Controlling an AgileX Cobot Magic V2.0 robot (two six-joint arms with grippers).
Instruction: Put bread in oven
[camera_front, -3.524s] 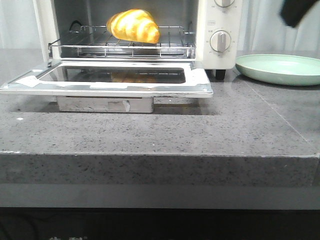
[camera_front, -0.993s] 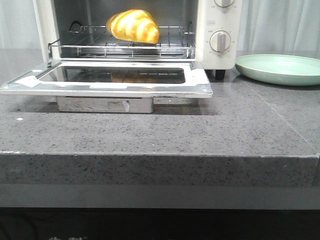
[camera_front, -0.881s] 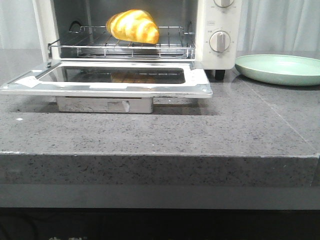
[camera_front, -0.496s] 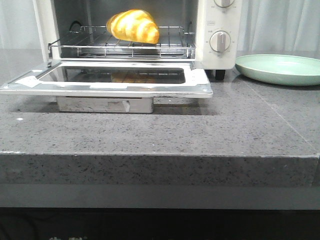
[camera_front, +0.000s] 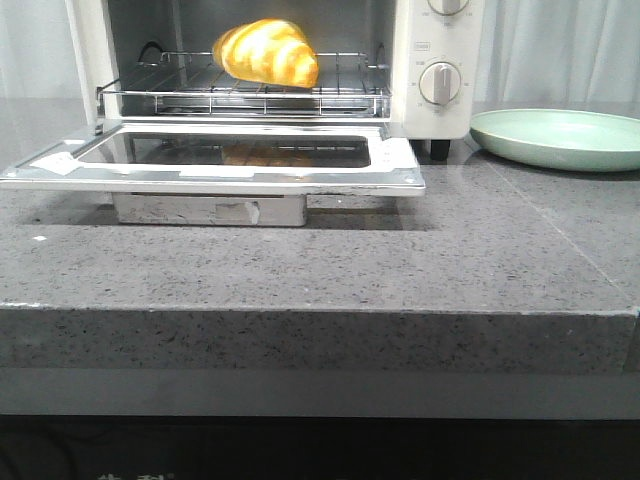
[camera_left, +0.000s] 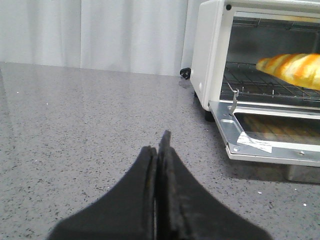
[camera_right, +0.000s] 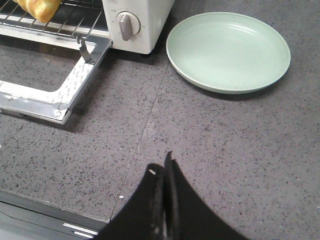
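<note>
The bread lies on the rack inside the oven, whose door hangs open and flat toward 6 o'clock. No brand name can be read; the small label above the dial is too tiny to make out. A pale sticker on the door frame shows in the left wrist view, its writing illegible. The front view shows neither arm — only the wrist views do. The left gripper has its fingers pressed together over bare table, at the oven's 9 o'clock side. The right gripper also has its fingers together, holding nothing, near a green plate that sits at the oven's 3 o'clock.
</note>
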